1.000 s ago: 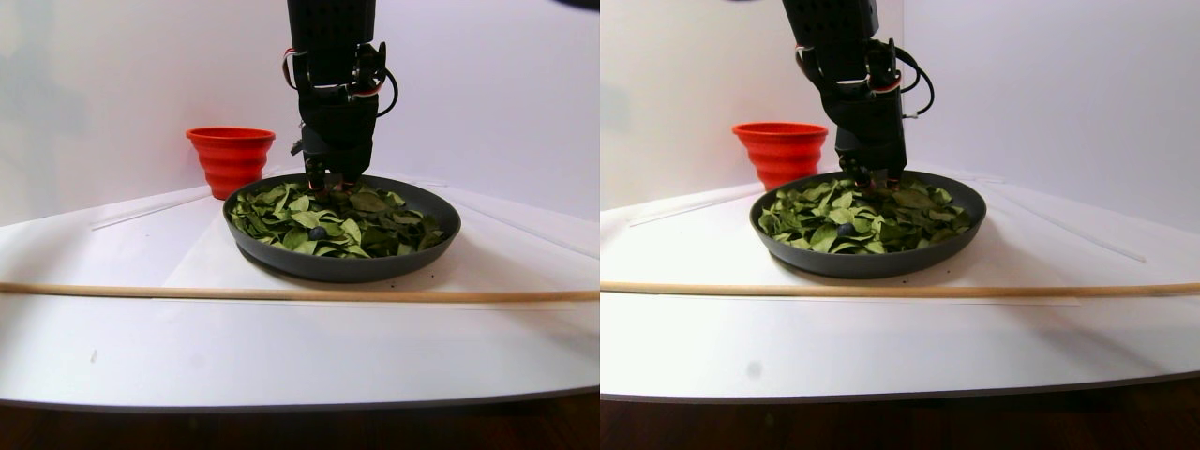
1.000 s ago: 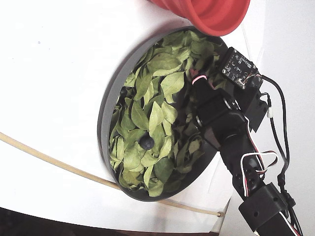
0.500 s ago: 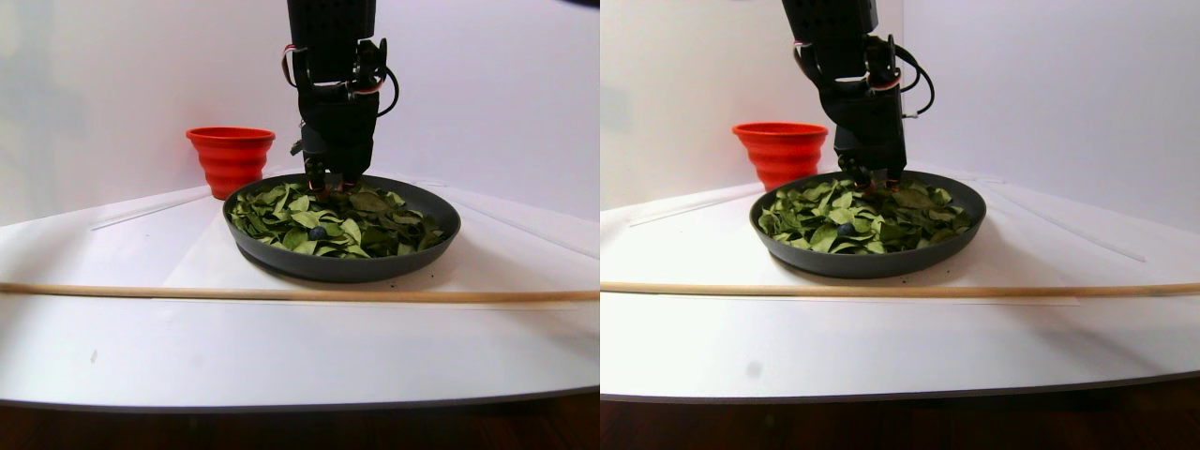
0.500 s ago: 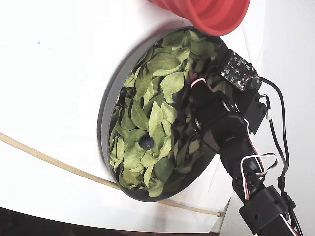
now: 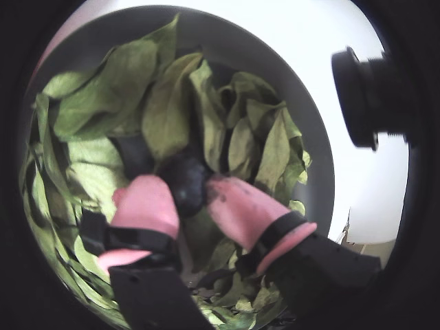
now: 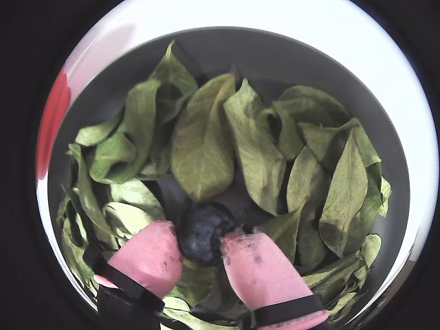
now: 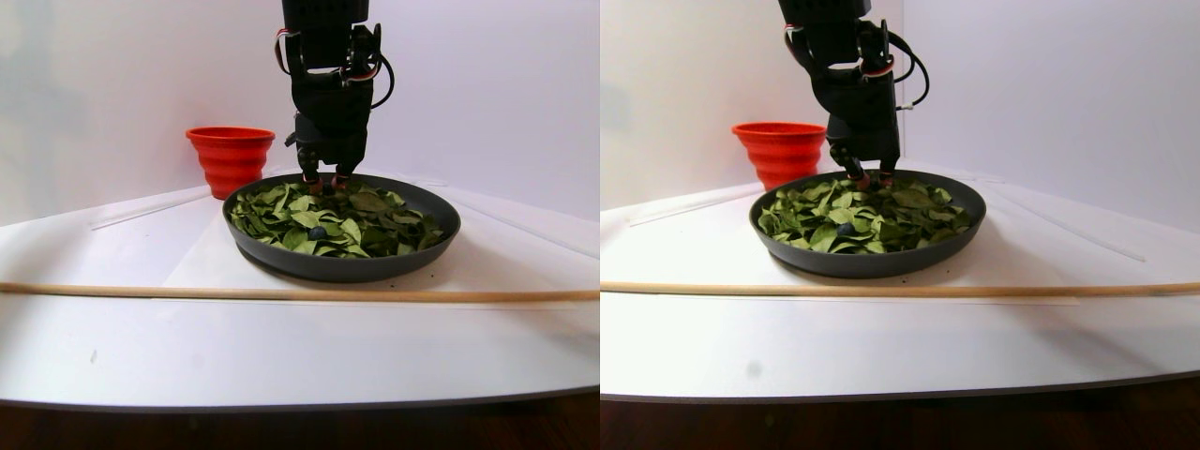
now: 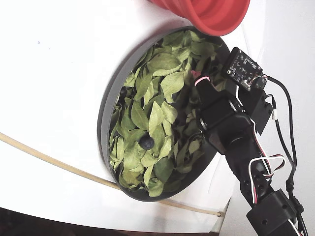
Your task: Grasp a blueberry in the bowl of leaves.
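Note:
The dark grey bowl (image 6: pixel 275 62) holds a loose heap of green leaves (image 6: pixel 203 137). My gripper (image 6: pixel 201 237) has pink fingertips (image 6: pixel 148 258). They are shut on a dark blueberry (image 6: pixel 203 230) that lies among the leaves and touches both pads. The other wrist view shows the same hold: the gripper (image 5: pixel 187 189) on the blueberry (image 5: pixel 185 177). In the stereo pair view the gripper (image 7: pixel 321 183) reaches down at the bowl's (image 7: pixel 337 267) far side. A second blueberry (image 8: pixel 146 142) lies free on the leaves (image 8: pixel 157 115), also seen in the stereo pair view (image 7: pixel 318 232).
A ribbed red-orange cup (image 7: pixel 230 159) stands behind the bowl, just beyond its rim (image 8: pixel 106 113) in the fixed view (image 8: pixel 216 14). A thin wooden stick (image 7: pixel 281 293) lies across the white table in front of the bowl. The arm (image 8: pixel 221 118) hangs over the bowl's right side.

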Available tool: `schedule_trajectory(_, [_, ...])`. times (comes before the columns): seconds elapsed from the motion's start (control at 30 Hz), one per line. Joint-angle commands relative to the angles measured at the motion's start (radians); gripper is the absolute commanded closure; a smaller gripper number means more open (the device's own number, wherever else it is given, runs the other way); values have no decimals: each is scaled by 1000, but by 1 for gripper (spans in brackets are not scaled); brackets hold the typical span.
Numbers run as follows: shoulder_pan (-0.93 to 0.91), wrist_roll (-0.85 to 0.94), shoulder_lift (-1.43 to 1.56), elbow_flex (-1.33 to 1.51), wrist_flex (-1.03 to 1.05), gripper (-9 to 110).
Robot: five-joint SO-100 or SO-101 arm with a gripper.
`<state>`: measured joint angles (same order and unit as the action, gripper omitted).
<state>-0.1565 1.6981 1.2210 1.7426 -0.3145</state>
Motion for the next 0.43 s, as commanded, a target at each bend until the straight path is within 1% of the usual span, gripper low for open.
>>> schedule_trajectory(0.0, [5, 0, 152, -3, 3, 92])
schedule_trajectory(0.4, [21, -5, 232, 48, 29, 92])
